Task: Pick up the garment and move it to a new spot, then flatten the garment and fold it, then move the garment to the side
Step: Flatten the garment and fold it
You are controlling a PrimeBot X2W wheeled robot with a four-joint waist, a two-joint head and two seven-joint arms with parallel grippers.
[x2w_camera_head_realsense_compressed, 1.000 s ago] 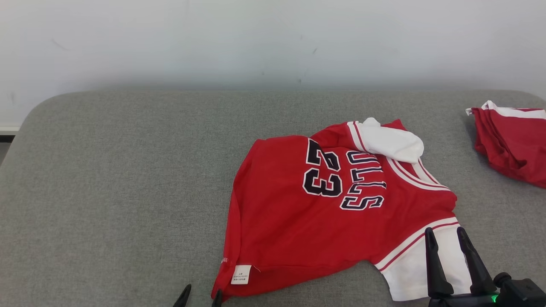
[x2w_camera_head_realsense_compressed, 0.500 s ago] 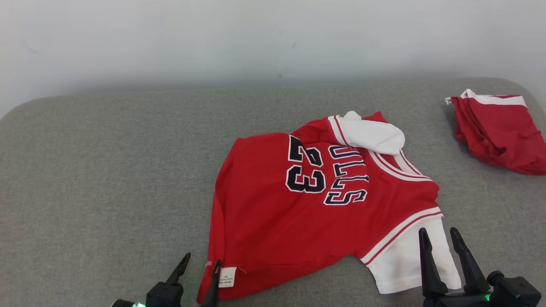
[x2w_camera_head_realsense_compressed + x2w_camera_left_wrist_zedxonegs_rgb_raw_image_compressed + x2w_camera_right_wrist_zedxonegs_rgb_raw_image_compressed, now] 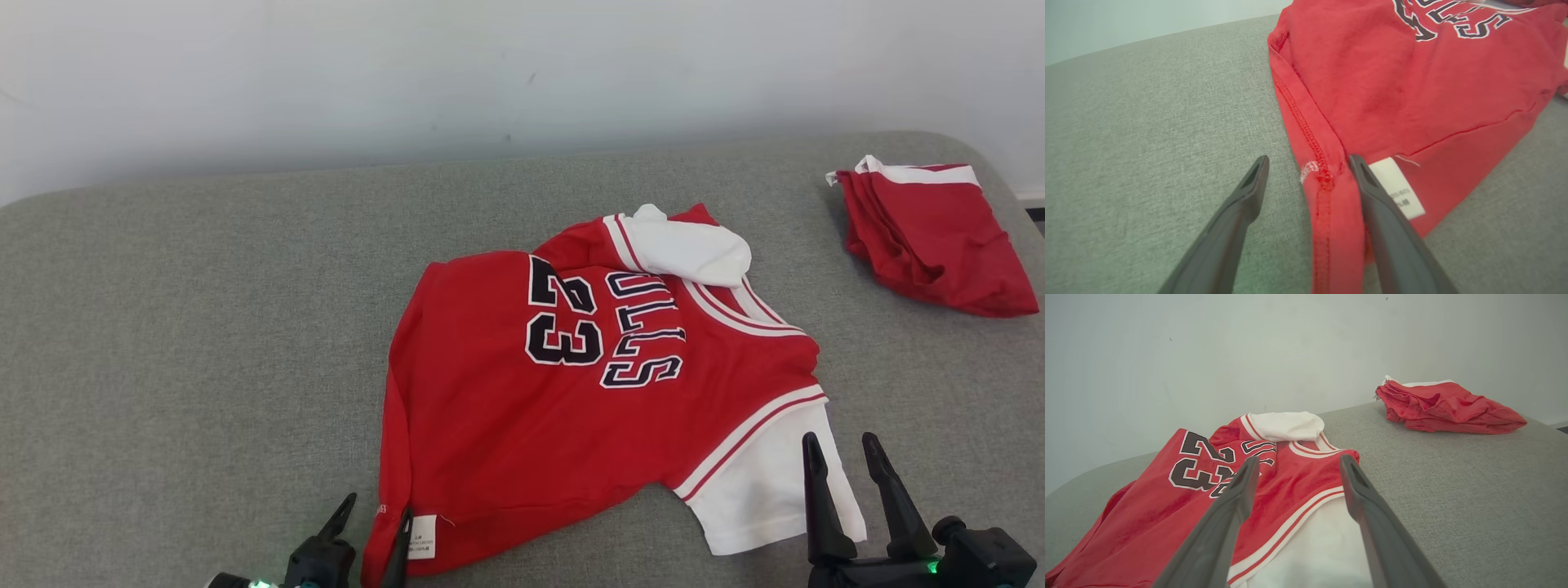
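The label on the garment has illegibly small print.

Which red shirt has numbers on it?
The spread-out jersey in the middle shows 23 in black. The bunched red garment at the far right shows no number.

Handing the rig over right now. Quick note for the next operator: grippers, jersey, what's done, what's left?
Left gripper: open, fingers straddling the red jersey at its hem corner by the white label; nothing gripped.
Right gripper: open, at the near white sleeve; nothing gripped.
Jersey: mid grey cushion, print up, wrinkled, far sleeve flopped over it. Another red garment lies at the far right.
Done: nothing flattened or folded.
Left: flatten, fold, move aside.
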